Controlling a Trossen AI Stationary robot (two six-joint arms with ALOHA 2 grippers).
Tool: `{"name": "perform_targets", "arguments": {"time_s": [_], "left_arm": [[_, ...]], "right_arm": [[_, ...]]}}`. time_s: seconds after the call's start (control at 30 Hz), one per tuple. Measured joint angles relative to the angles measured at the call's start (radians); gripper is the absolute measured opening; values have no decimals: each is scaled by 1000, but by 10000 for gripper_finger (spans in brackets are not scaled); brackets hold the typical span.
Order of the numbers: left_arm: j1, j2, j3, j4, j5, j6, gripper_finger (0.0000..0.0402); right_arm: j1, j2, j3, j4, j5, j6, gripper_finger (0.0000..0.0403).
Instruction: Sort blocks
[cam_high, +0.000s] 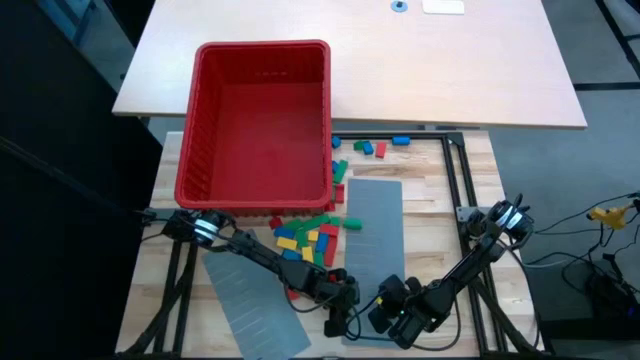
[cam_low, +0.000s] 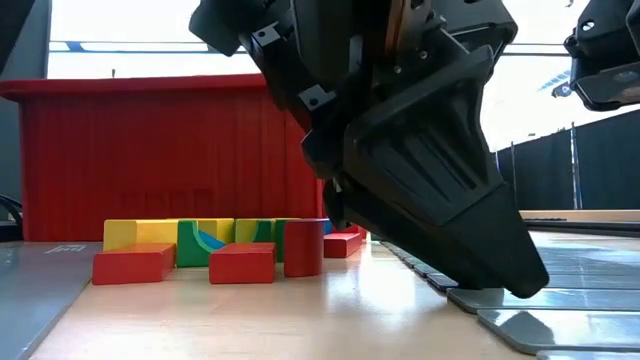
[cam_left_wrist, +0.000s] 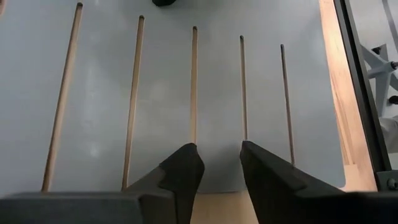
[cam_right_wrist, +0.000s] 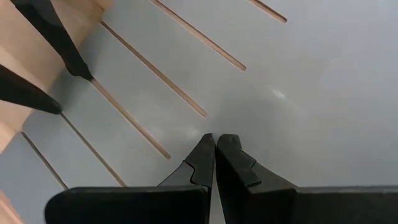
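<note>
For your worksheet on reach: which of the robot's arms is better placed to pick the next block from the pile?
Probably the left. Its gripper sits over the near end of the grey panel, fingers apart, while the right gripper is over the grey panel, fingers shut.

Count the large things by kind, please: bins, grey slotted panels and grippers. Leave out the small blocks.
Red bin: 1
Grey slotted panels: 2, the middle panel and the left panel
Grippers: 2, the left gripper open and the right gripper shut, each over a panel
Total: 5
</note>
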Motion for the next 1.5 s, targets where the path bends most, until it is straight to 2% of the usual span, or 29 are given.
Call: {"name": "perform_targets", "arguments": {"time_s": [0.3, 0.47, 0.73, 0.8, 0.93, 1.07, 1.17, 1.37, 1.5], "left_arm": [[2, 2, -1, 4, 33, 17, 7], [2, 3, -1, 12, 44, 19, 1], [0, 9, 18, 23, 59, 25, 0], [-1, 10, 24, 20, 61, 26, 0], [-2, 11, 33, 11, 60, 27, 0], [-2, 9, 33, 10, 61, 27, 0], [-4, 1, 33, 10, 61, 27, 0], [-9, -22, 31, 10, 59, 34, 0], [-15, -34, 29, 9, 63, 51, 0]], "right_arm": [[-1, -5, 7, -5, -7, -24, 0], [-1, -13, 19, -50, -20, -25, 0], [3, -112, 42, -394, -31, 21, 0], [7, -130, 32, -435, -45, 31, 0], [9, -151, -4, -436, -77, 35, 0], [11, -141, -55, -428, -172, 35, 0], [22, -137, -102, -360, -232, 35, 0], [55, -144, -147, -289, -225, 115, 0], [60, -143, -141, -277, -218, 113, 0]]}}
